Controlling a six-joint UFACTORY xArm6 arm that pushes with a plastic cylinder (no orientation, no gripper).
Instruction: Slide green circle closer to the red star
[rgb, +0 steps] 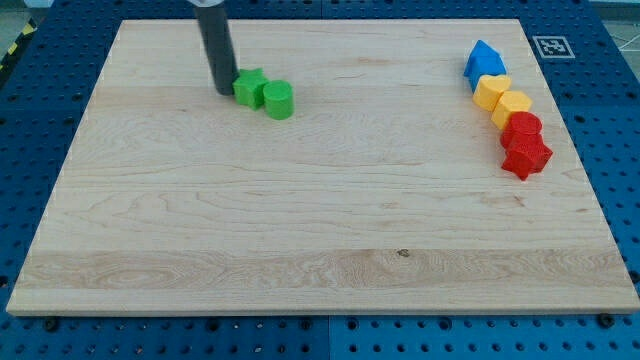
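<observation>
The green circle (279, 100) is a short green cylinder at the board's upper left. A green star (249, 87) touches its left side. My tip (224, 91) rests on the board just left of the green star, touching or nearly touching it. The red star (527, 157) lies far off at the view's right, at the bottom of a column of blocks.
At the right edge a column runs downward: a blue block (483, 61), a yellow block (490, 91), a yellow hexagon (513, 106), a red block (521, 127), then the red star. The wooden board (320, 230) lies on a blue perforated table.
</observation>
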